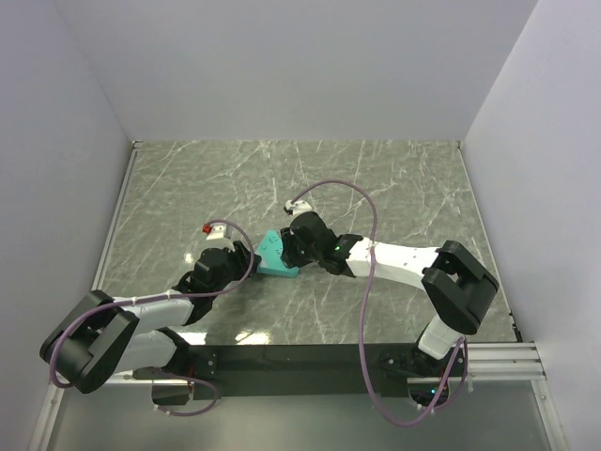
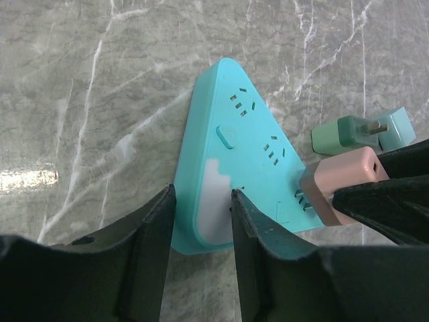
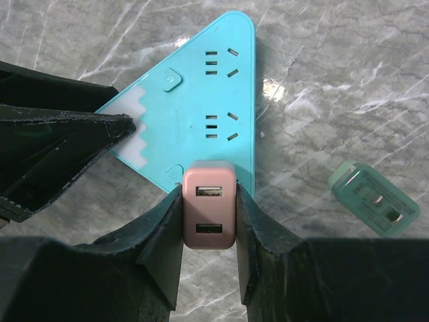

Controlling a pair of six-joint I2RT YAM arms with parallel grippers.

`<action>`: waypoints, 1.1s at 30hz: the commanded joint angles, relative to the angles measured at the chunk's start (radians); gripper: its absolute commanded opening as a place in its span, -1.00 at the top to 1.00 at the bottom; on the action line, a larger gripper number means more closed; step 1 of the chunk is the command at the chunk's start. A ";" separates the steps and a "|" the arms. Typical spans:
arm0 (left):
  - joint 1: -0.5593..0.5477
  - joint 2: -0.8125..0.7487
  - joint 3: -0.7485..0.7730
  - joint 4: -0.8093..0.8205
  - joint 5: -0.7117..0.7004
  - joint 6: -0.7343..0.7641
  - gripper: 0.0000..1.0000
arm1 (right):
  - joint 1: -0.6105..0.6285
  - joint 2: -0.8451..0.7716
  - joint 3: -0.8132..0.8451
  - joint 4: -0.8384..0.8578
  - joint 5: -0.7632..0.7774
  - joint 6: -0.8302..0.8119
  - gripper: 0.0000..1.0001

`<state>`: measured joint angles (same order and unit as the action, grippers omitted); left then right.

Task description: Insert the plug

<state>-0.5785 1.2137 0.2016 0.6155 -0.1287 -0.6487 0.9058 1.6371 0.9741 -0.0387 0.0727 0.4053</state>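
From above, my left fingers (image 1: 235, 258) and right fingers (image 1: 299, 246) meet at the teal power strip (image 1: 272, 254), which lies flat mid-bench (image 1: 394, 188). The plug itself is hidden there.

From my left wrist, my left fingers are closing on the strip's white-patched corner, to steady it. The pink plug (image 2: 342, 181) rests against the end socket by another corner, tilted, so I judge it started but not seated. A green adapter (image 2: 348, 131) lies just beside the strip, loose.

From my right wrist, my right fingers are clamped on the pink plug's sides, its two USB ports facing me. Pressing it home is what's left. Faint print on the strip is too small to read, and I see no brand.
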 commanded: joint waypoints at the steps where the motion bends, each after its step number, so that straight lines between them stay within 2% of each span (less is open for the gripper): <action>1: -0.011 0.009 0.019 -0.022 0.015 0.006 0.14 | 0.018 0.003 -0.014 0.016 0.045 0.018 1.00; 12: -0.014 0.020 0.022 -0.020 0.021 0.007 0.19 | 0.061 -0.019 -0.072 -0.006 0.105 0.070 1.00; 33: -0.014 0.038 0.030 -0.023 0.023 0.011 0.22 | 0.085 0.053 -0.140 0.019 0.070 0.118 1.00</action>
<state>-0.5785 1.2308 0.2131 0.6212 -0.1360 -0.6476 0.9585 1.6211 0.8925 0.0658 0.1925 0.4908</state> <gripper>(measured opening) 0.397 0.383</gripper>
